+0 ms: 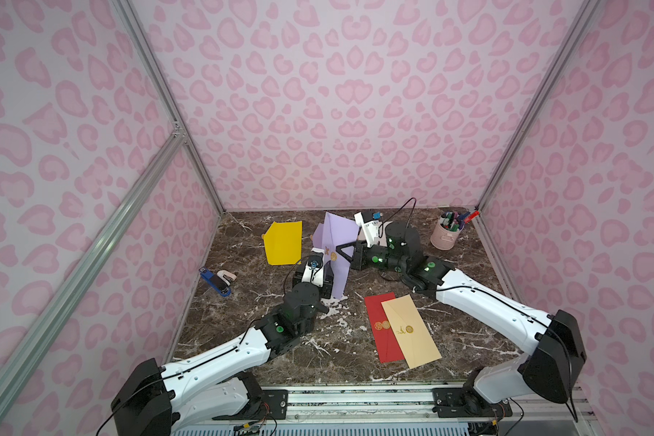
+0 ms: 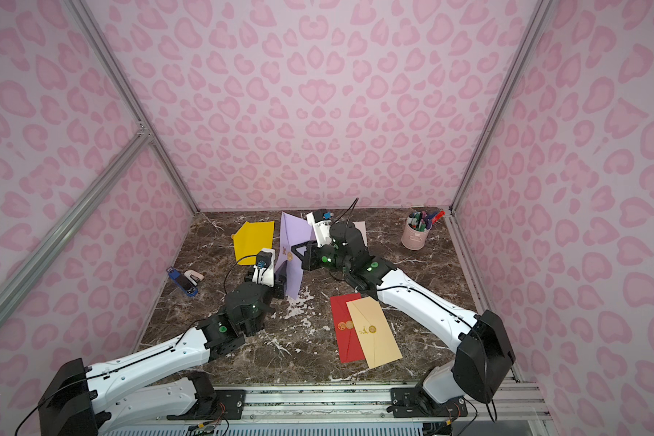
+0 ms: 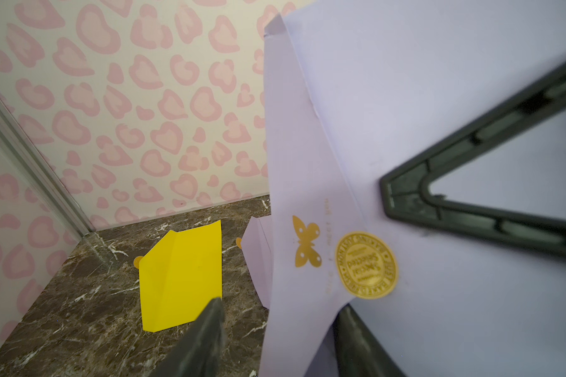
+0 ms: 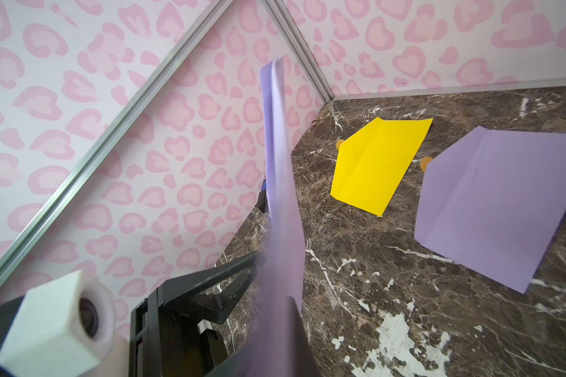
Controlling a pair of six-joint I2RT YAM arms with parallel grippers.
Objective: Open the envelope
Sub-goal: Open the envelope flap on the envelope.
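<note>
**Lavender envelope held on edge just past mid-table**

The marble table [image 1: 337,362] carries everything. The left arm [image 1: 219,355] reaches in from 7 o'clock and the right arm [image 1: 487,305] from 4 o'clock; they meet just past the centre, toward 12.

Between them, in both top views, the lavender envelope [image 1: 340,234] [image 2: 293,234] stands tilted on edge. Whether its flap is free of the body I cannot tell.

The right end effector [image 1: 340,251] is pressed together on the paper from the 3 o'clock side, pinching it. The left end effector [image 3: 280,306] is spread. The envelope's lower part runs between its 2 fingers, and bare table shows between 1 finger [image 3: 209,333] and the paper.

- **5 o'clock:** a cream envelope [image 1: 412,332] overlaps a red envelope [image 1: 380,324], both flat.
- **11 o'clock:** a yellow envelope [image 1: 284,243] lies flat, with a second lavender envelope [image 4: 490,202] near it.
- **1 o'clock:** a pink cup [image 1: 446,236] of pens.
- **9 o'clock:** a blue stapler [image 1: 219,281].

On the held envelope a gold seal [image 3: 366,264] sits at the flap's tip, with a gold butterfly [image 3: 306,243] just beside it.
</note>
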